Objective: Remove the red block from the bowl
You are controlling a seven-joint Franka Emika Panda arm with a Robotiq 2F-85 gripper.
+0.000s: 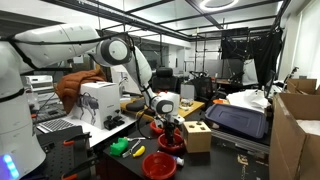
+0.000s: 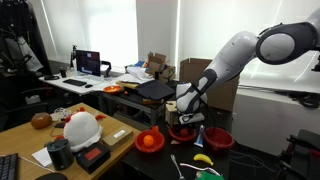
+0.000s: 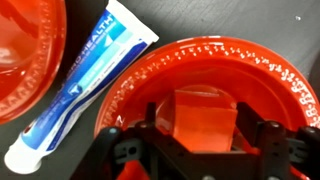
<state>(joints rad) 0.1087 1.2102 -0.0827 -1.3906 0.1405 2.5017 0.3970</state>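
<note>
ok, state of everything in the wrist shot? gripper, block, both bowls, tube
gripper: down inside the bowl, jaws either side of the block; can't tell if it's gripping.
red block: sitting in the bowl, not out yet.
bowl: upright, holding the block.
toothpaste tube: lying flat between the two bowls, cap appears on.
other red bowl: upright, mostly out of frame.

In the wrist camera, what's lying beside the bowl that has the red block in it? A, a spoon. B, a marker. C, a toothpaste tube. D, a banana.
C: a white and blue toothpaste tube lies beside the bowl that holds the block.
</note>
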